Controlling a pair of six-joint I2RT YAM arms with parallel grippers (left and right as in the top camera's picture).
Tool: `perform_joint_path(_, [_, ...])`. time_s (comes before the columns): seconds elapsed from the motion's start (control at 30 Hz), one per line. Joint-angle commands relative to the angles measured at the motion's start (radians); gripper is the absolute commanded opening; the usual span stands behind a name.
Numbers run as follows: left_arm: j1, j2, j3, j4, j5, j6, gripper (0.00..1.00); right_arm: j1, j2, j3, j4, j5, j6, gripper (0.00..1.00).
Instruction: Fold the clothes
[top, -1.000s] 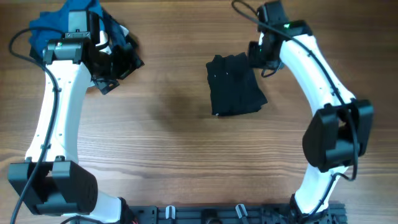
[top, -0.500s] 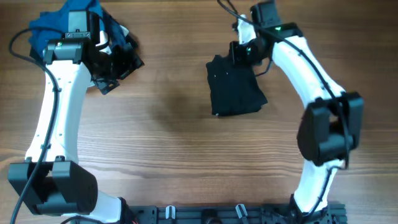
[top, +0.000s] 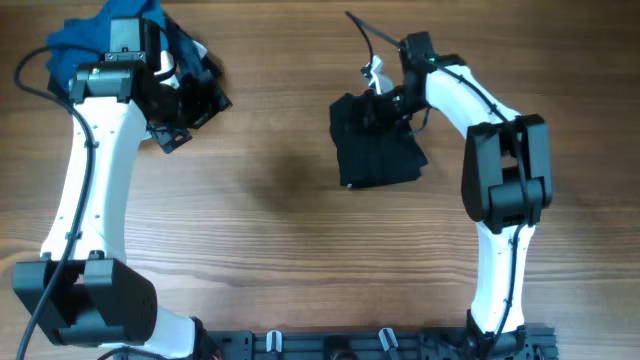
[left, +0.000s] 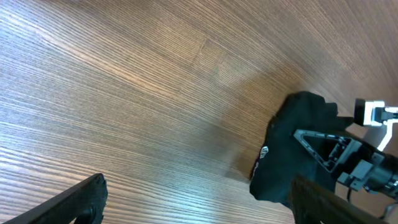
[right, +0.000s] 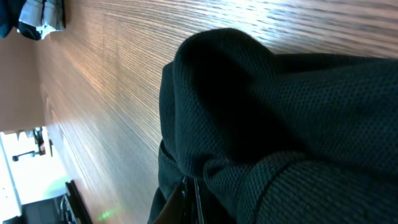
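Wooden table (top: 270, 230) bears a black shirt (top: 375, 150), right jaws pinching it.

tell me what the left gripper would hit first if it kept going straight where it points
Probably the bare wooden table, as the open left gripper faces wood grain; the black shirt lies off to the side of that line. Depth is unclear from the wrist view.
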Motion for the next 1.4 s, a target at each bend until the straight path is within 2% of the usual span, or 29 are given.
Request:
perform_joint_path(0.0, [-0.003, 0.006, -0.004, -0.001, -0.013, 0.002, 0.93, -0.049, -0.097, 0.031, -0.035, 0.001, -0.035, 0.04])
perform_joint_path(0.17, [-0.003, 0.006, -0.005, 0.0, -0.013, 0.002, 0.93, -0.088, -0.276, 0.033, -0.116, -0.024, -0.053, 0.08])
perform_joint_path(0.27, [-0.003, 0.006, -0.005, -0.001, -0.013, 0.002, 0.93, -0.087, -0.291, 0.029, -0.237, -0.095, -0.174, 0.09])
perform_joint_path(0.37, [-0.003, 0.006, -0.005, -0.001, -0.013, 0.001, 0.93, -0.087, -0.286, -0.033, -0.29, -0.14, -0.248, 0.09])
perform_joint_path(0.53, [-0.003, 0.006, -0.004, -0.001, -0.013, 0.001, 0.93, -0.088, -0.284, -0.263, -0.166, -0.18, -0.244, 0.12])
perform_joint_path(0.6, [-0.003, 0.006, -0.004, -0.001, -0.013, 0.001, 0.93, -0.088, -0.274, -0.357, -0.082, -0.181, -0.2, 0.14])
perform_joint_path(0.8, [-0.003, 0.006, -0.004, -0.004, -0.013, 0.001, 0.93, -0.093, -0.197, -0.481, 0.066, -0.18, -0.143, 0.19])
perform_joint_path(0.87, [-0.003, 0.006, -0.004, -0.005, -0.013, 0.001, 0.93, -0.103, -0.175, -0.482, 0.074, -0.181, -0.137, 0.19])
perform_joint_path(1.0, [-0.003, 0.006, -0.004, -0.005, -0.013, 0.002, 0.93, -0.134, -0.178, -0.463, 0.073, -0.178, -0.126, 0.13])
perform_joint_path(1.1, [-0.003, 0.006, -0.004, -0.005, -0.013, 0.001, 0.93, -0.155, -0.217, -0.409, 0.019, -0.182, -0.146, 0.12])
perform_joint_path(1.2, [-0.003, 0.006, -0.004, -0.005, -0.013, 0.001, 0.93, -0.166, -0.293, -0.33, -0.038, -0.181, -0.147, 0.13])
perform_joint_path(1.27, [-0.003, 0.006, -0.004, -0.004, -0.013, 0.001, 0.93, -0.166, -0.357, -0.285, -0.034, -0.185, -0.117, 0.17])
perform_joint_path(1.37, [-0.003, 0.006, -0.005, 0.0, -0.013, 0.001, 0.93, -0.166, -0.399, -0.233, -0.006, -0.21, -0.081, 0.18])
